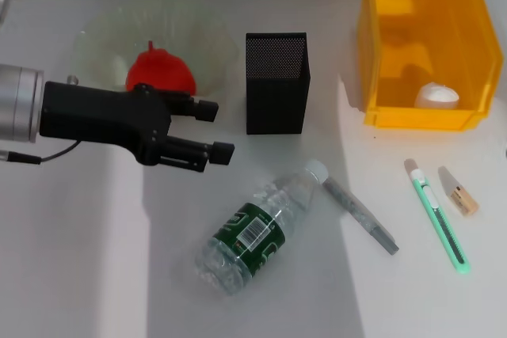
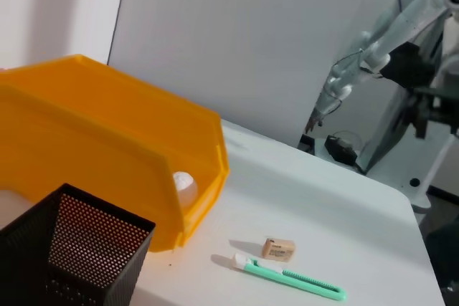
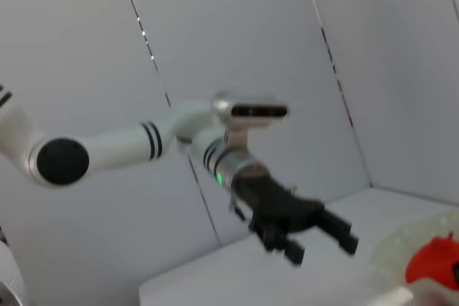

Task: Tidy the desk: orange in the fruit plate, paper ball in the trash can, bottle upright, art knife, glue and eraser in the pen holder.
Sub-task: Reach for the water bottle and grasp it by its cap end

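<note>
Bottle (image 1: 253, 231) on its side by the glue (image 1: 360, 215) — knife (image 1: 437, 215), eraser (image 1: 459, 193) near — orange (image 1: 161, 71) plated.

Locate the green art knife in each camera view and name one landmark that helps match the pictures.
Head view: the art knife lies on the table at lower right, in front of the yellow bin, beside the eraser.
Left wrist view: the art knife lies near the bottom edge, with the eraser just beyond it.
Right wrist view: not in it.
Shared landmark: the yellow bin, in the head and left wrist views.
</note>
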Robot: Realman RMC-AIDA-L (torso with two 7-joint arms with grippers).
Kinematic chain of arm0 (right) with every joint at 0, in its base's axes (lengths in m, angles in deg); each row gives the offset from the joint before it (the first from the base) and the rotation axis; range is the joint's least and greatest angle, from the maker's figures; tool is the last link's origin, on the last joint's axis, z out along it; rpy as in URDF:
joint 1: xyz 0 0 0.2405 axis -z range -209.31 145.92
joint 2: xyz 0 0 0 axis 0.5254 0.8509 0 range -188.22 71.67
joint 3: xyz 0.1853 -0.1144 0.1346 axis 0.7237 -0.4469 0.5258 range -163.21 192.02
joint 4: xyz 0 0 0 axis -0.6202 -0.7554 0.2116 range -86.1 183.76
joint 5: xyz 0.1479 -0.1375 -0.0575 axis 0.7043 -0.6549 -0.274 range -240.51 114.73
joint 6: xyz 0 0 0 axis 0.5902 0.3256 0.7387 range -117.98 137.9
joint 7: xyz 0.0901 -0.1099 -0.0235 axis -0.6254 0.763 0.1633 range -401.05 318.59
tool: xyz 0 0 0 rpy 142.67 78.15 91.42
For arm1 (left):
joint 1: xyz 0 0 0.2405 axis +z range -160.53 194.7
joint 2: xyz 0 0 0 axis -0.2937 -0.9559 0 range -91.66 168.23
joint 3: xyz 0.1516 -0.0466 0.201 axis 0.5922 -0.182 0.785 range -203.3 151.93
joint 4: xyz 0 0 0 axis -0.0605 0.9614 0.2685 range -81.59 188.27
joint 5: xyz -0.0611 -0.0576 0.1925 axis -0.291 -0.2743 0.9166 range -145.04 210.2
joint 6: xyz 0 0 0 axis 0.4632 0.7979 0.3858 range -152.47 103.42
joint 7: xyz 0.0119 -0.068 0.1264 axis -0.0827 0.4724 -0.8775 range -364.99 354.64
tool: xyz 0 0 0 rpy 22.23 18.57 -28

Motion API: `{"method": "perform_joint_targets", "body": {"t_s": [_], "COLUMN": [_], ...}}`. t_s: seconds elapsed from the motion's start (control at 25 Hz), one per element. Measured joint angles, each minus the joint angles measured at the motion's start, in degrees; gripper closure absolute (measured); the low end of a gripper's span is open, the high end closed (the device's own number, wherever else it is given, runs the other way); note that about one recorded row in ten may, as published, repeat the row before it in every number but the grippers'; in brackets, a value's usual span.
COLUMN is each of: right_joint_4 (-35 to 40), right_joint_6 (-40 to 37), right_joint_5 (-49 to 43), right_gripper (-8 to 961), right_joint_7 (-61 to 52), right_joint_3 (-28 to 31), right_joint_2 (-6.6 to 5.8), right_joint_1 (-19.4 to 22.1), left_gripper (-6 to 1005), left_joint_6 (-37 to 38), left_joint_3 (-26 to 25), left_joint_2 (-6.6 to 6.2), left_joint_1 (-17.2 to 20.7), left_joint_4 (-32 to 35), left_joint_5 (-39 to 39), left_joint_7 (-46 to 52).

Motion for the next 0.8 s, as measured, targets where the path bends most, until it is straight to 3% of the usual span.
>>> {"method": "perform_joint_targets", "body": {"t_s": [0.08,0.16,0.2,0.24,0.36,0.4,0.44,0.56,0.6,0.64,0.76,0.8], "right_joint_4": [-0.6,-1.6,-2.1,-2.5,-3.4,-3.6,-3.7,-3.8,-3.9,-3.9,-3.9,-3.9], "right_joint_6": [0.2,0.7,0.9,1.2,2.3,2.7,3.2,4.5,4.9,5.2,5.9,6.1], "right_joint_5": [-1.3,-3.4,-4.1,-4.8,-6.1,-6.3,-6.5,-7.0,-7.1,-7.2,-7.4,-7.5], "right_gripper": [186,186,186,186,186,186,186,186,186,186,186,186], "right_joint_7": [1.0,2.7,3.4,4.1,5.7,5.9,6.0,6.1,6.1,6.3,6.8,6.9], "right_joint_3": [0.0,0.1,0.2,0.2,0.2,0.2,0.3,0.2,0.3,0.3,0.3,0.3], "right_joint_2": [0.08,0.12,0.12,0.11,0.07,0.07,0.07,0.17,0.20,0.23,0.30,0.30], "right_joint_1": [0.2,0.7,0.9,1.1,1.7,1.7,1.8,1.9,1.9,2.1,2.6,2.9], "left_gripper": [170,171,171,171,171,171,171,171,171,171,171,171], "left_joint_6": [0.0,0.0,-0.4,-0.4,-2.4,-2.4,-4.3,-4.3,-7.0,-9.0,-10.6,-14.2], "left_joint_3": [0.2,0.8,3.3,3.3,9.5,9.5,13.9,13.9,20.5,23.0,25.2,28.6], "left_joint_2": [0.13,0.62,1.29,1.29,1.60,1.60,1.68,1.68,1.91,2.01,2.13,2.22], "left_joint_1": [-0.3,-1.1,-2.7,-2.7,-6.1,-6.1,-8.7,-8.7,-12.5,-14.2,-15.4,-16.7], "left_joint_4": [1.4,5.3,10.0,10.0,13.9,13.9,15.0,15.0,15.5,15.4,15.4,15.3], "left_joint_5": [0.2,1.0,3.1,3.1,6.3,6.3,8.4,8.4,10.2,10.7,11.3,12.8], "left_joint_7": [2.5,8.4,16.5,16.5,28.2,28.2,35.1,35.1,43.0,46.0,48.0,51.7]}}
